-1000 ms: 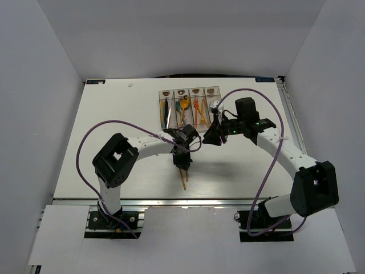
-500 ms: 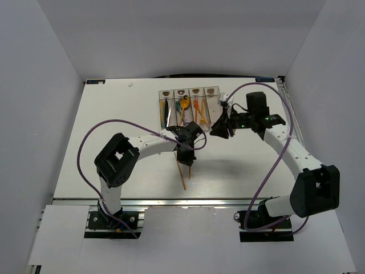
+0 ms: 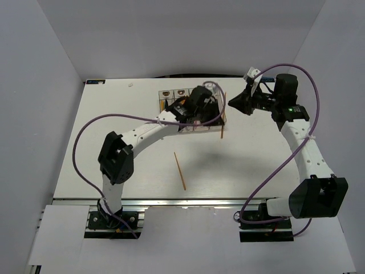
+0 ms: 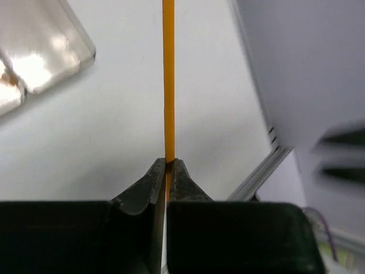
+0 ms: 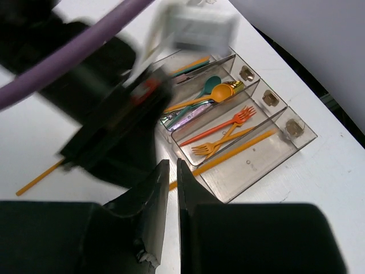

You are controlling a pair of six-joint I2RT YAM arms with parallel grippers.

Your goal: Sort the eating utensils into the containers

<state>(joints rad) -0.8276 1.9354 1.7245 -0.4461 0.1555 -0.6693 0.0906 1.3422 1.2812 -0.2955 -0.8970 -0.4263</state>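
Observation:
My left gripper (image 4: 167,162) is shut on a thin orange stick (image 4: 168,85) that points straight out from its fingertips. From above, that stick (image 3: 223,114) hangs along the right side of the containers (image 3: 165,94), with the left gripper (image 3: 214,120) over them. In the right wrist view the stick (image 5: 239,148) stretches over the end bin (image 5: 296,142), and the bin beside it holds orange forks (image 5: 228,123). A teal spoon (image 5: 208,85) lies farther along the row. My right gripper (image 5: 170,165) (image 3: 232,103) is shut and empty, raised to the right of the bins.
A second orange stick (image 3: 180,170) lies loose on the white table in front of the bins, also seen beyond my right fingers (image 5: 40,178). The left arm (image 3: 148,134) stretches across the table's middle. The table's back edge (image 3: 268,80) and walls are close behind the bins.
The left arm has lifted one orange stick from the table's middle and carried it back to the containers. The right arm has pulled back and to the right, and its jaws have closed.

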